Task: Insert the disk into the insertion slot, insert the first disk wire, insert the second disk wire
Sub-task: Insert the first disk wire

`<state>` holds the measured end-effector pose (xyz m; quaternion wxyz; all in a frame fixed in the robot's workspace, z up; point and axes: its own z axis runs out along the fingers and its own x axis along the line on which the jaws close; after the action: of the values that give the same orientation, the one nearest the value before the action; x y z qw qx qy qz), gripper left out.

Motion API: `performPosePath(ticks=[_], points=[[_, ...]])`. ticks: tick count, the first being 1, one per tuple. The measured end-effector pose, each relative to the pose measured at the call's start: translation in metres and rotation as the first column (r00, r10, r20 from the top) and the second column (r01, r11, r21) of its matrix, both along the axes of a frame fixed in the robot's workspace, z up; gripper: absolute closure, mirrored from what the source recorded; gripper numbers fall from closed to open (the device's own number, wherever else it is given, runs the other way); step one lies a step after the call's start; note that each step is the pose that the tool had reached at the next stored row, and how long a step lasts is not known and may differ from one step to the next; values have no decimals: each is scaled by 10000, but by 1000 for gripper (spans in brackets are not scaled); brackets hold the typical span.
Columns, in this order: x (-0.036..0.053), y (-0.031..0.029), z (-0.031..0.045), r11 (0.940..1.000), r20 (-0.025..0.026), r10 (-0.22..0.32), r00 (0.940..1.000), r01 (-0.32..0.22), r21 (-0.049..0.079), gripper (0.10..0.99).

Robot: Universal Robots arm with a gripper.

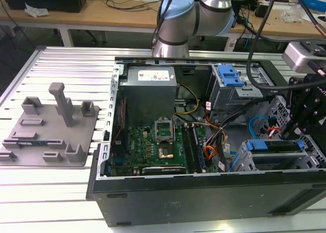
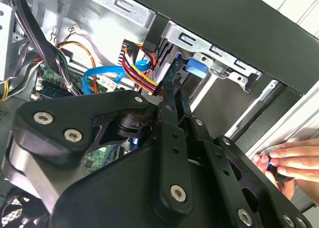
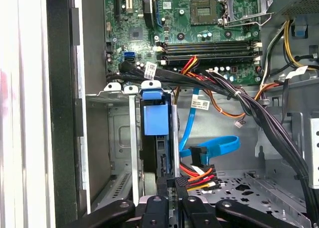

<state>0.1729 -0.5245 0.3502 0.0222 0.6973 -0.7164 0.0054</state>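
black fingers (image 3: 155, 210) nearly closed, pinching wired plug (image 3: 185, 180) against blue-framed disk (image 3: 155, 123) in slot (image 3: 117, 138)

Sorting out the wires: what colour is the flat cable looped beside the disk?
Bright blue; the flat cable shows best in the first wrist view.

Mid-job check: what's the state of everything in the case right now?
disk: seated in the insertion slot.
multicolour wire: connector at the disk's end; plugged or not, unclear.
blue wire: connector loose, unplugged.
gripper: at the multicolour wire's connector.
computer case: side open.
hand: off the computer case, holding a small dark object.
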Motion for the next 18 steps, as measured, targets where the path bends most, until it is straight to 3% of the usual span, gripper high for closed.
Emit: performPosePath(ticks=[18], points=[[0, -17, -37, 10000, 0, 68, 10000, -68, 0, 914]])
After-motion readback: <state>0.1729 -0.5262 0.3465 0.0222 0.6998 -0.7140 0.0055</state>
